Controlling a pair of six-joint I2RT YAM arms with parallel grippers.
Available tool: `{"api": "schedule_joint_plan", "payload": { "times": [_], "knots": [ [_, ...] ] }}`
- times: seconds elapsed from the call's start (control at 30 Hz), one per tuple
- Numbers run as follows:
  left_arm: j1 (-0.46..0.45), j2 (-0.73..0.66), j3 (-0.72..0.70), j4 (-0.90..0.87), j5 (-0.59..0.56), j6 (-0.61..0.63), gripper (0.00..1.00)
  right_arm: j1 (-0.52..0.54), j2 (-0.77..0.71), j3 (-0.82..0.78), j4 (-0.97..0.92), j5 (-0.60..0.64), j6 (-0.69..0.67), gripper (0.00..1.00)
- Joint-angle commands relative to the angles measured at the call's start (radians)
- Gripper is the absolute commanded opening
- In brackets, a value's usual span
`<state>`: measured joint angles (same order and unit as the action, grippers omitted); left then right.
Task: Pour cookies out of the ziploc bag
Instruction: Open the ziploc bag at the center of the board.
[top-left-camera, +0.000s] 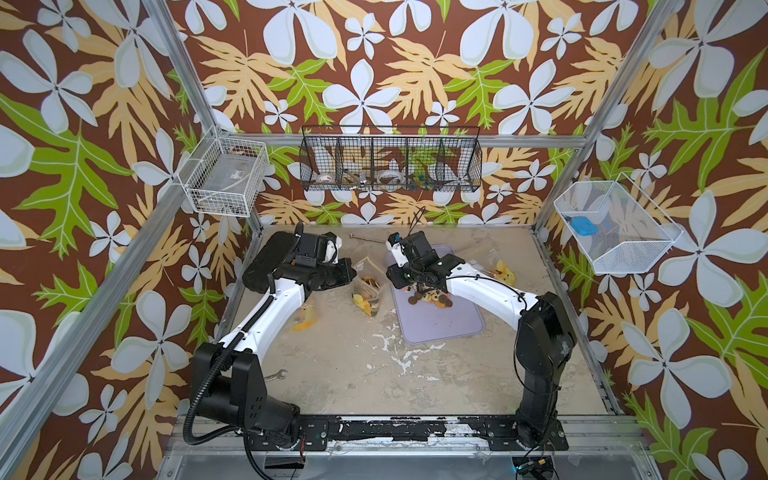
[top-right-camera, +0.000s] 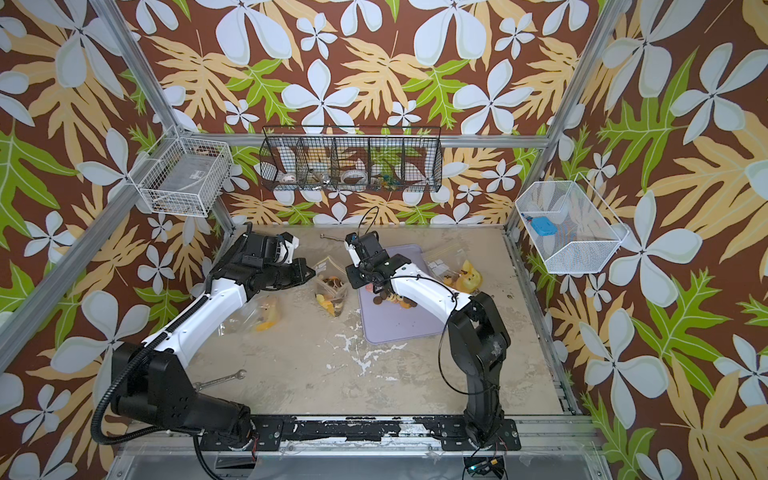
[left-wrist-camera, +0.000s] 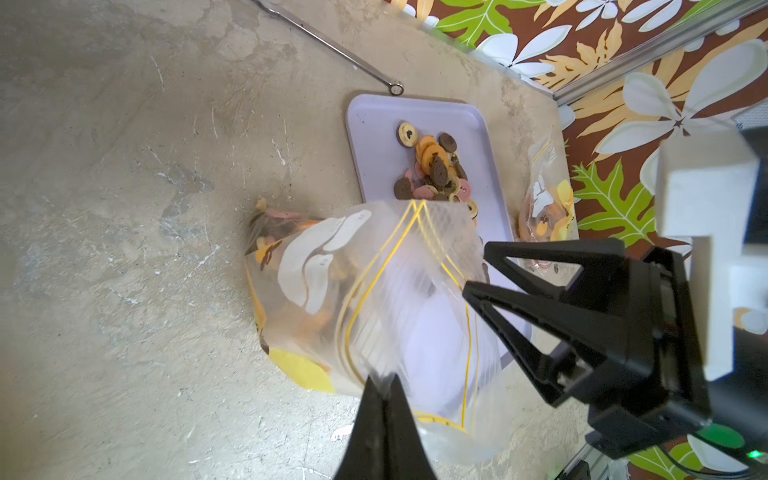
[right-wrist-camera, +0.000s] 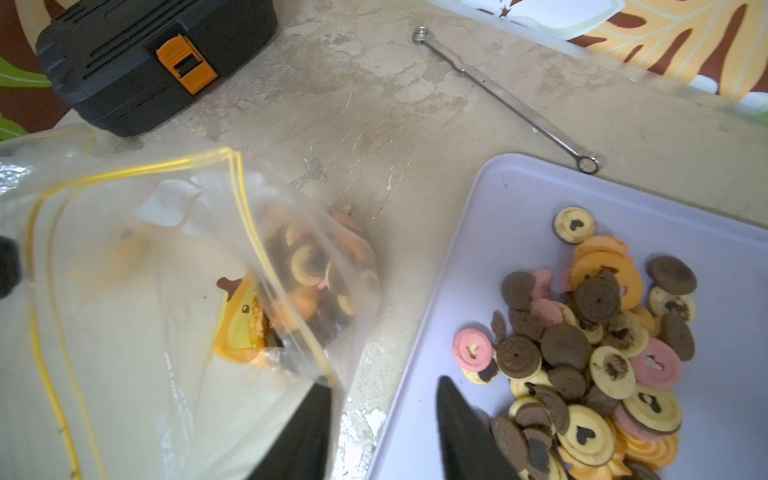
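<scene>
A: How is the bag expected to handle?

B: It is judged light, limp and slippery, since it is thin clear film that folds wherever it is not held. The cookies are judged brittle, and broken pieces are seen among them.

A: Where should hold be taken?

B: The stiffer zip rim, marked by yellow lines, is suggested for one grip, and a bottom corner for the tipping. The rim is pinched by the left gripper, whose jaws are closed on the film. The right gripper is seen with jaws spread and nothing held. One of its fingers appears to touch the bag's lip, and the other hangs over the tray.

A: Where are things placed?

B: The bag is stood on the worktop toward the far edge, just beside the tray's edge on the left arm's side, with its mouth raised and open. A heap of cookies lies near the tray's middle, and more are seen in the bag's bottom.

A: And the looks?

B: The bag is shown clear, printed with a yellow duck and white patches. The cookies are small discs in dark brown, orange, pale yellow and pink, some with a centre hole or a dark heart.
</scene>
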<state>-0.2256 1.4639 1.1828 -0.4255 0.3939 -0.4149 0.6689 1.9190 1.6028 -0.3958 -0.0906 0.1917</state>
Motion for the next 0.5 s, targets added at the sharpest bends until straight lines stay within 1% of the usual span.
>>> {"api": "schedule_joint_plan", "payload": {
  "times": [0.0,0.03,0.1,0.23,0.37,0.47],
  "knots": [
    [-0.004,-0.010,0.003,-0.015,0.002,0.025,0.00,0.001,0.017,0.049,-0.067,-0.066,-0.008,0.79],
    [-0.005,-0.012,0.003,-0.015,0.002,0.024,0.00,0.001,0.027,0.064,-0.077,-0.073,-0.007,0.84],
    [-0.009,-0.011,0.002,-0.013,0.003,0.023,0.00,0.001,0.051,0.099,-0.103,-0.078,-0.007,1.00],
    [-0.021,-0.012,0.000,-0.013,0.009,0.025,0.00,0.014,0.100,0.142,-0.131,-0.065,-0.012,1.00],
    [-0.022,-0.014,0.003,-0.013,0.003,0.024,0.00,0.030,0.168,0.213,-0.200,0.026,-0.020,1.00],
    [-0.023,-0.016,0.005,-0.016,-0.007,0.026,0.00,0.029,0.163,0.199,-0.201,0.102,-0.014,1.00]
  ]
}}
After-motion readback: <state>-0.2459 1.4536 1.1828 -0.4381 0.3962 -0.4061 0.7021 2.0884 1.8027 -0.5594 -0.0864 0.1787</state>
